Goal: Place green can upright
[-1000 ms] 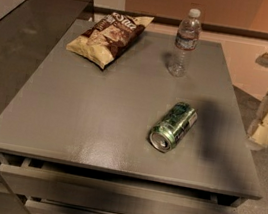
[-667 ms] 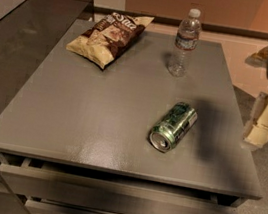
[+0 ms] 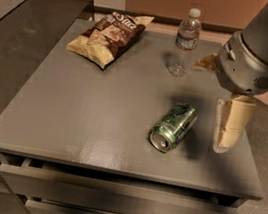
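Green can (image 3: 174,127) lies on its side on the grey worktop (image 3: 82,111), right of centre and near the front edge, one silver end turned toward the camera. At back left rests a bag of chips (image 3: 109,37); right of it a clear water bottle (image 3: 186,41) stands upright. Farthest right, the end effector (image 3: 224,143) hangs just beside the can, apart from it; it is spread wide open.

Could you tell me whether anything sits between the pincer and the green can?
Nothing visible does: the pincer hangs right of the green can, lying on its side, with only tabletop between. The water bottle and chip bag sit farther back.
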You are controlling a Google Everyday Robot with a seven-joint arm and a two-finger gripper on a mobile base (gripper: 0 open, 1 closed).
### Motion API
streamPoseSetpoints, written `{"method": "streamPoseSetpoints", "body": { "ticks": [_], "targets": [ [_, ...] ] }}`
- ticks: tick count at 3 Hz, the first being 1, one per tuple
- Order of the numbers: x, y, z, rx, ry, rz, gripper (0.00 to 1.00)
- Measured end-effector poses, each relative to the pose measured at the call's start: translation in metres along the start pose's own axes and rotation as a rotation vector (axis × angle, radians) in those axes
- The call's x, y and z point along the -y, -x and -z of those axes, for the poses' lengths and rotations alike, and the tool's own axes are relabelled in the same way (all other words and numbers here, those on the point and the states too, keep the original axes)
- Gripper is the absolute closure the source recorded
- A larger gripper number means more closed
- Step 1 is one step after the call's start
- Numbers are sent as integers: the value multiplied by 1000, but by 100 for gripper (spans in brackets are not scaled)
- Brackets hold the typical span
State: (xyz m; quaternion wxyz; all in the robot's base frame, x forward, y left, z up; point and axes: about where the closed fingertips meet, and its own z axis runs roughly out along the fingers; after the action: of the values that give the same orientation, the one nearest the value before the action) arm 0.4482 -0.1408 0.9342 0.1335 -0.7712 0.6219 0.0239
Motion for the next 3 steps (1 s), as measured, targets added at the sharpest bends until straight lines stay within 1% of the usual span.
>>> {"method": "streamPoseSetpoints", "body": {
  "ticks": [1, 2, 3],
  "targets": [
    [6, 22, -20, 35, 43, 208, 0],
    [7, 39, -38, 70, 76, 423, 0],
    [8, 44, -53, 82, 93, 608, 0]
  ]
}}
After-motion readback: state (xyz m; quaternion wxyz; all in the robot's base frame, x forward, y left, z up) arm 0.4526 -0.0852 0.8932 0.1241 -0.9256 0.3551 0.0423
